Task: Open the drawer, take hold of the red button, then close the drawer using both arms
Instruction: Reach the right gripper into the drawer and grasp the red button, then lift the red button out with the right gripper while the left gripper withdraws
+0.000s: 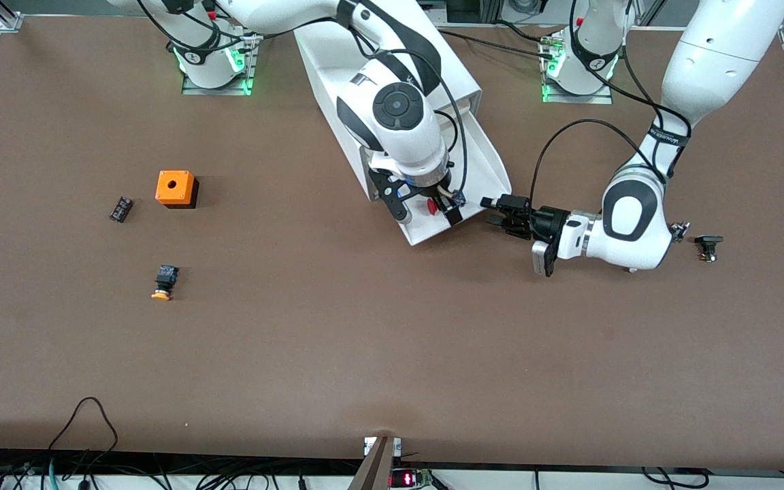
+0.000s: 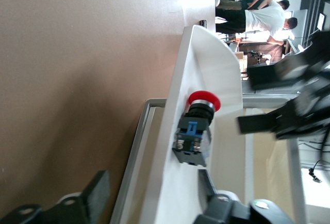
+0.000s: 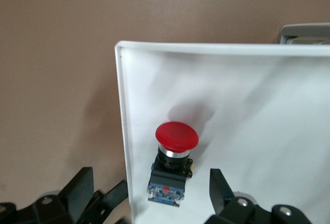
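The white cabinet (image 1: pixel 461 78) stands between the arms' bases, with one drawer (image 1: pixel 488 162) pulled out toward the front camera. The red-capped button (image 1: pixel 432 206) lies in the drawer near its front. In the right wrist view the button (image 3: pixel 172 168) lies beside the drawer's front wall (image 3: pixel 124 131). My right gripper (image 1: pixel 426 205) hangs open over it; in its own view (image 3: pixel 149 178) one finger is outside the wall and one inside. My left gripper (image 1: pixel 491 211) is open at the drawer's front corner; in its own view (image 2: pixel 153 175) the fingers straddle the wall (image 2: pixel 170 182), with the button (image 2: pixel 194 136) just ahead.
An orange cube box (image 1: pixel 175 188), a small black part (image 1: pixel 120 208) and an orange-yellow capped button (image 1: pixel 164 282) lie toward the right arm's end. Another small black part (image 1: pixel 708 246) lies toward the left arm's end, beside the left arm's wrist.
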Controlling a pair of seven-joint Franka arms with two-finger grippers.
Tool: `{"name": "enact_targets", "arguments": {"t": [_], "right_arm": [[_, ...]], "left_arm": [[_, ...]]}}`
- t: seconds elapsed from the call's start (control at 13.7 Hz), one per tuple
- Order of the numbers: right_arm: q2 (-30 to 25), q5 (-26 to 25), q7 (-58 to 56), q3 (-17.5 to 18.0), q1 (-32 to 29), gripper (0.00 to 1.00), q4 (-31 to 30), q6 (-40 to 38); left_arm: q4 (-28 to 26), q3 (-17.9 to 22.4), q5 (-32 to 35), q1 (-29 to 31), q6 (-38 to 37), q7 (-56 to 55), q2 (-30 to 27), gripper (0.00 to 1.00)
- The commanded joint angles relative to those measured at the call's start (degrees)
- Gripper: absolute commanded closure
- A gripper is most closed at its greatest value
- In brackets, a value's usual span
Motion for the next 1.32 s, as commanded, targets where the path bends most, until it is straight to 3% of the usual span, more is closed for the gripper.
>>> {"name": "enact_targets", "arguments": {"t": [0.0,0.29,0.37,0.44,0.73,1.02,1.24], "right_arm": [[2.40,-1.54,2.94,-0.62,1.70,0.01,2.19,0.81],[3.37,-1.55,3.03,-0.70,2.84,0.01,2.19,0.81],[3.37,-1.54,3.03,-0.70,2.76,0.06,2.19,0.81],[3.37,-1.54,2.94,-0.70,2.76,0.21,2.19,0.81],[3.19,-1.54,2.59,-0.88,2.76,1.00,2.28,0.81],[3.02,-1.54,2.41,-1.32,2.32,1.00,2.28,0.20],[2.84,-0.06,2.59,-0.44,-2.32,1.00,10.07,-7.24]], "left_arm": [[3.69,-0.11,7.57,0.52,-4.86,-11.12,-3.58,0.00],[13.71,-0.29,18.04,0.44,-13.30,-28.18,-4.81,0.00],[16.00,-0.46,20.24,0.44,-15.32,-32.14,-5.07,0.00],[18.28,-0.73,22.52,0.35,-17.00,-35.83,-5.07,0.00],[26.55,-1.26,30.87,-0.26,-23.68,-47.63,-5.16,0.00],[32.01,-1.35,41.06,-1.05,-26.15,-51.25,-7.26,0.00],[32.37,-1.35,51.34,-3.51,-26.15,-51.16,-9.81,0.00]]}}
